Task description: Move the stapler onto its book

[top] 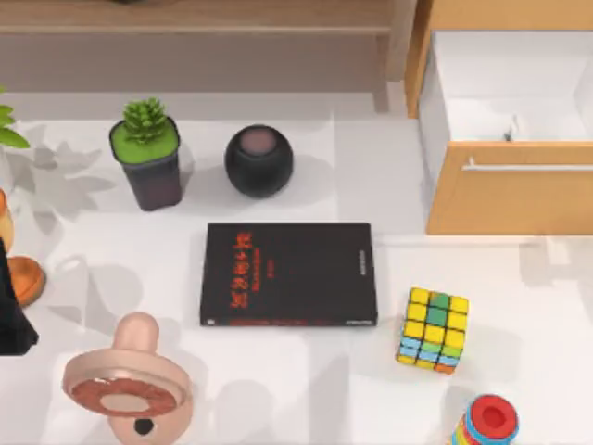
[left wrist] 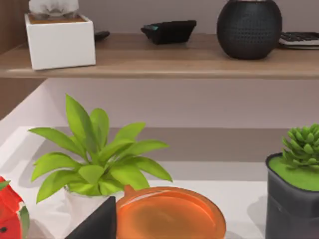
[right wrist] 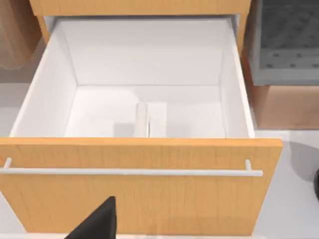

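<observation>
**Stapler in open drawer; book waiting on table**

White table (top: 278,389) carries the book (top: 289,274) flat at its centre, cover up and unobstructed, so it can receive a load directly. Far right of it, a wooden drawer (right wrist: 139,189) stands pulled open. In the right wrist view a pale slim bar lies on the drawer floor near the front panel; this is judged to be the stapler (right wrist: 142,119), though its outline is faint. The right arm's camera looks straight into the drawer, suggesting that arm is positioned to retrieve. A dark fingertip (right wrist: 97,221) shows low in that view; the hand's opening cannot be told. The left arm sits at the table's left edge beside a leafy plant (left wrist: 97,159), apparently idle, its hand state likewise indeterminate.
</observation>
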`<action>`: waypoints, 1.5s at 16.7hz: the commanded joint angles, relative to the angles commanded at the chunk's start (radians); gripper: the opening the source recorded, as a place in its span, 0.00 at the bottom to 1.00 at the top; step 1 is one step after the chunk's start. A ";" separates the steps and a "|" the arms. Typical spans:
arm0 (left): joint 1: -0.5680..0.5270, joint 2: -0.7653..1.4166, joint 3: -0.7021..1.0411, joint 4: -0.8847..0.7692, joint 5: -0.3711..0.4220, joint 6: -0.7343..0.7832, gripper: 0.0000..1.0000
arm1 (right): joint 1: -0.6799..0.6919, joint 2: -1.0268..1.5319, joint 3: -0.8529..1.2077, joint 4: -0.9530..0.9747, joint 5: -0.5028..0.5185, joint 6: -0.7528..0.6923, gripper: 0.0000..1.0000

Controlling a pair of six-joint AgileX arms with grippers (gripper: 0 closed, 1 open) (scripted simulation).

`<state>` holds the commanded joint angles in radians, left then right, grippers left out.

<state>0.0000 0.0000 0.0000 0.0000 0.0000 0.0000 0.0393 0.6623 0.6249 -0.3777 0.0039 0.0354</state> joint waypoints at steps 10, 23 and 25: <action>0.000 0.000 0.000 0.000 0.000 0.000 1.00 | 0.067 1.136 1.016 -0.583 0.006 0.051 1.00; 0.000 0.000 0.000 0.000 0.000 0.000 1.00 | 0.093 1.765 1.609 -0.900 0.010 0.084 1.00; 0.000 0.000 0.000 0.000 0.000 0.000 1.00 | 0.093 1.765 1.609 -0.900 0.010 0.084 1.00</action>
<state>0.0000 0.0000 0.0000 0.0000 0.0000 0.0000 0.1320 2.4277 2.2342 -1.2773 0.0136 0.1197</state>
